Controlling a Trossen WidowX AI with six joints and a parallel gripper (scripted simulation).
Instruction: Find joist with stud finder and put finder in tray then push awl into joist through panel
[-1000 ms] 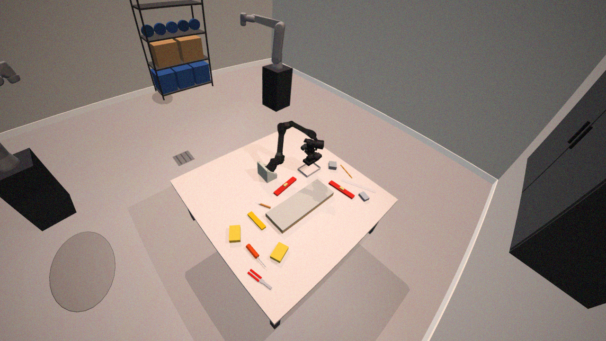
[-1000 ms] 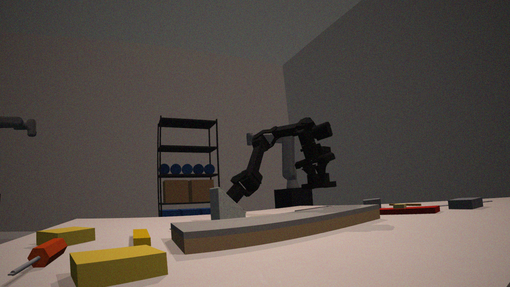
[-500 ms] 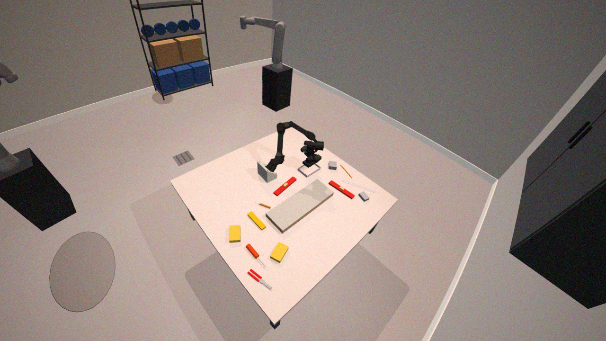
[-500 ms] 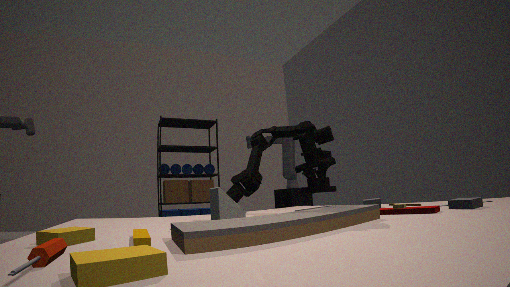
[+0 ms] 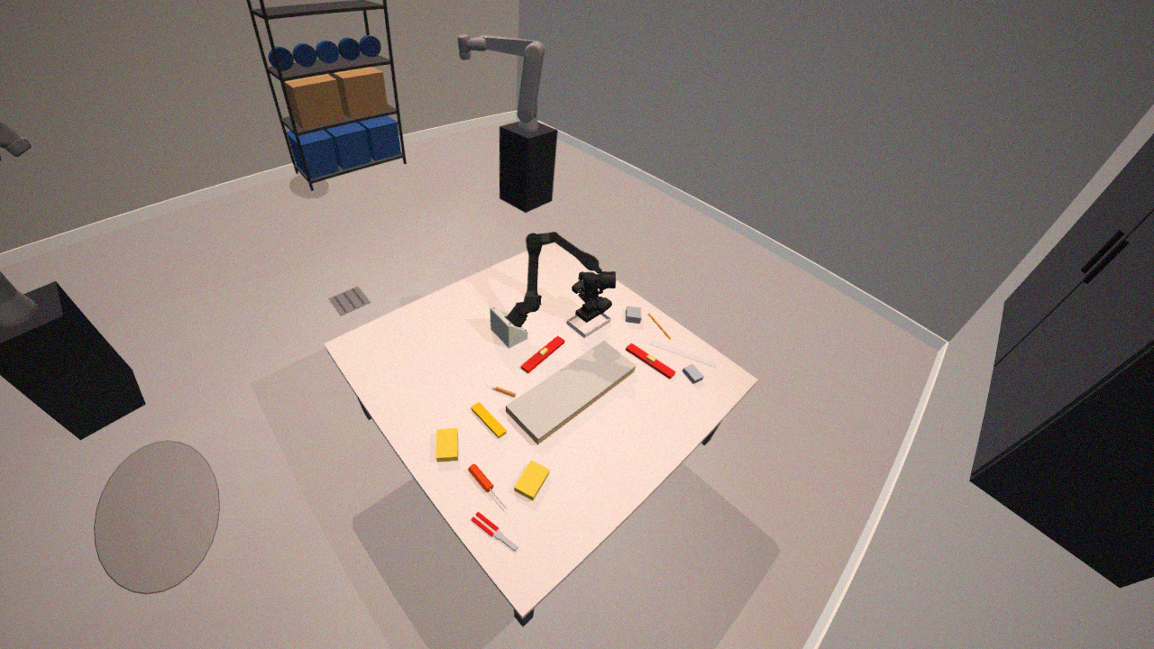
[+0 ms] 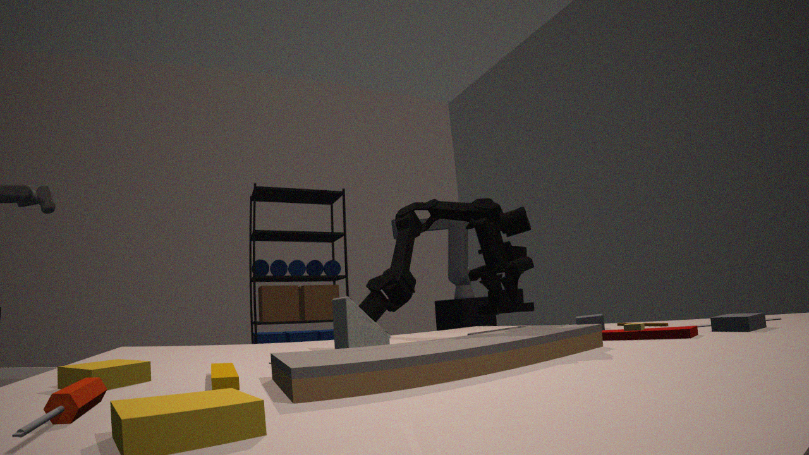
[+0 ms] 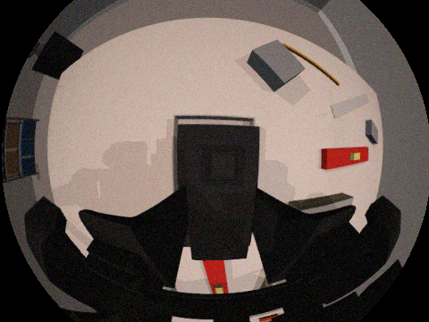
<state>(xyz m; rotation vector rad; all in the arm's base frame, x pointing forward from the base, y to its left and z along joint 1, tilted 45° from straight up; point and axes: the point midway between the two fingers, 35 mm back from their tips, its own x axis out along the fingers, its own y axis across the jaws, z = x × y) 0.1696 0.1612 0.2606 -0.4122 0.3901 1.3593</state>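
Observation:
My gripper [image 5: 594, 306] [image 6: 507, 292] [image 7: 218, 186] is shut on the black stud finder [image 6: 513, 307] [image 7: 219, 156]. It holds it above the tray [image 5: 599, 327] [image 7: 214, 118]; in the wrist view the stud finder hides most of the tray. The awl [image 5: 506, 392], with an orange handle and thin tip, lies on the table left of the floor panel. The pale grey floor panel [image 5: 565, 398] [image 6: 430, 373] [image 7: 322, 203] lies flat, with the arm's shadow across its far end. I see no hole in it, and the joist is hidden.
Red levels [image 5: 543, 354] [image 5: 650, 361] [image 7: 337, 158] flank the panel's far end. Grey blocks [image 5: 633, 315] [image 5: 692, 373] [image 7: 278, 64] and a pencil [image 5: 659, 325] lie at the right. Yellow blocks [image 5: 446, 444] [image 5: 531, 479], a yellow bar [image 5: 488, 419], a screwdriver [image 5: 481, 478] and pliers [image 5: 495, 529] lie nearer.

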